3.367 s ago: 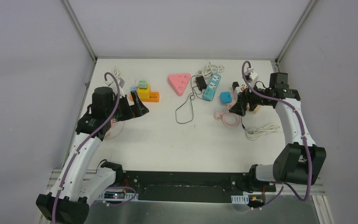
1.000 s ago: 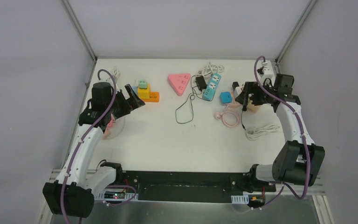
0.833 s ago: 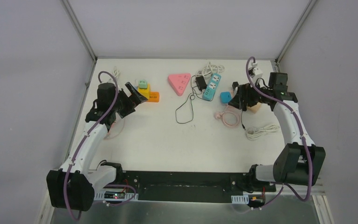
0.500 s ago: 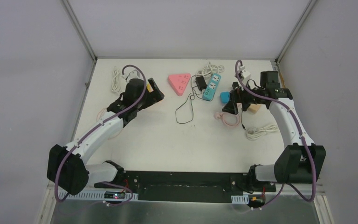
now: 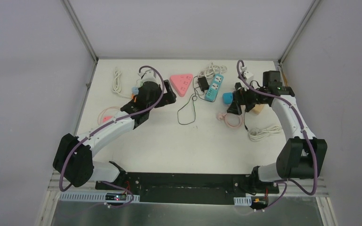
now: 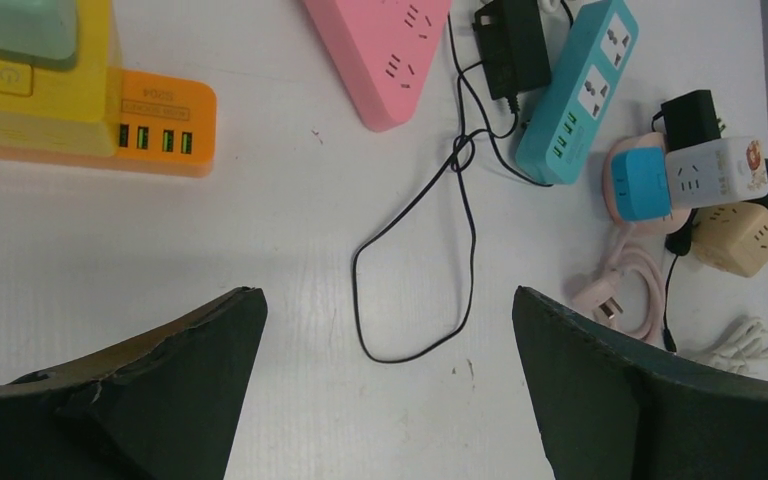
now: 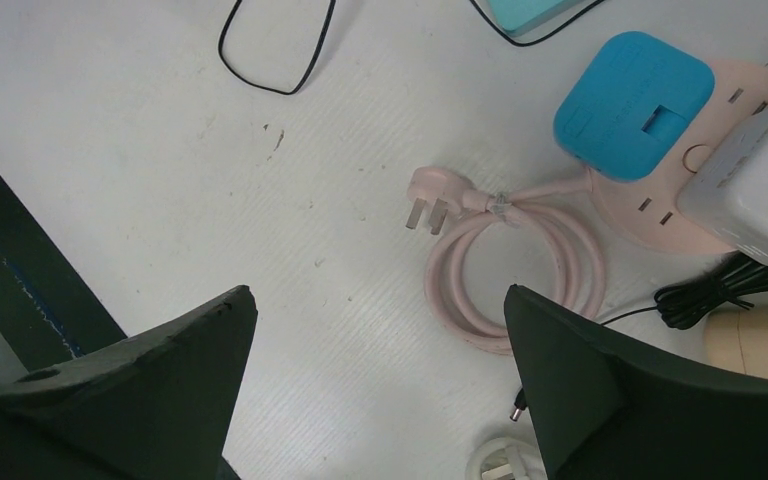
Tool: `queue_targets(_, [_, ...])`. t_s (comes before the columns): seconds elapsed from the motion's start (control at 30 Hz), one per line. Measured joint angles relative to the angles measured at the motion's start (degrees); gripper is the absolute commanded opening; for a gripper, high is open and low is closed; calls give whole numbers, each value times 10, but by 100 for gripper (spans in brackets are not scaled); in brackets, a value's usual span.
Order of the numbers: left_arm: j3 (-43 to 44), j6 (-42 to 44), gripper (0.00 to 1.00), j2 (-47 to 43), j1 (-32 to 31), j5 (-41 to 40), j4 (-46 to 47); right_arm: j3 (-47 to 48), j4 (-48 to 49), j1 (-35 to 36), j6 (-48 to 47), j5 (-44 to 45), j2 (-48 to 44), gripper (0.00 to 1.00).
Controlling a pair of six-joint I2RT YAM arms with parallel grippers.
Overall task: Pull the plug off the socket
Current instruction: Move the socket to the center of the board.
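We are working over a white surface (image 5: 169, 136) boxed by pale grey walls (image 5: 28, 70). Our left pincer (image 6: 385, 300) and right pincer (image 7: 378, 295) are gaping wide, holding nothing. The blue square plug (image 7: 632, 95) is sitting on the pink round socket (image 7: 660, 222), far right. Only the left wrist view is showing the yellow stepped block (image 6: 50, 95).

Table (image 5: 179, 141): white, lightly scuffed; your bare patch is mid-front.
Left: orange-yellow block (image 6: 155, 125); white cord (image 5: 117, 81) bundled near the back corner.
Middle: pink strip (image 5: 181, 84), adapter (image 6: 510, 45), teal strip (image 5: 214, 87) side by side; thin black cord (image 5: 186, 110) looped forward.
Right: pink socket (image 7: 690, 200) with coiled pink cord (image 7: 505, 270); beige cube (image 6: 738, 238); second white cord (image 5: 265, 132) nearer you.
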Motion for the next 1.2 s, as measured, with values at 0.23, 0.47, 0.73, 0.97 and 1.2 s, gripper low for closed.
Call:
queue_targets(0.23, [-3,6,99,49,0,31,77,13,-1,-36,5,-3,16,100])
queue_targets(0.47, [-3,2,99,76,0,58,94,16,1,-98,17,-11,16,100])
queue_targets(0.73, [-3,-5,99,76,0,82,101,23,19,-121,41,10,16,100])
queue_targets(0.97, [-3,-5,99,76,0,75,89,6,110,-160,128,96,16,100])
queue_targets(1.2, [-3,-4,99,76,0,45,79,-12,151,-172,200,118,16,100])
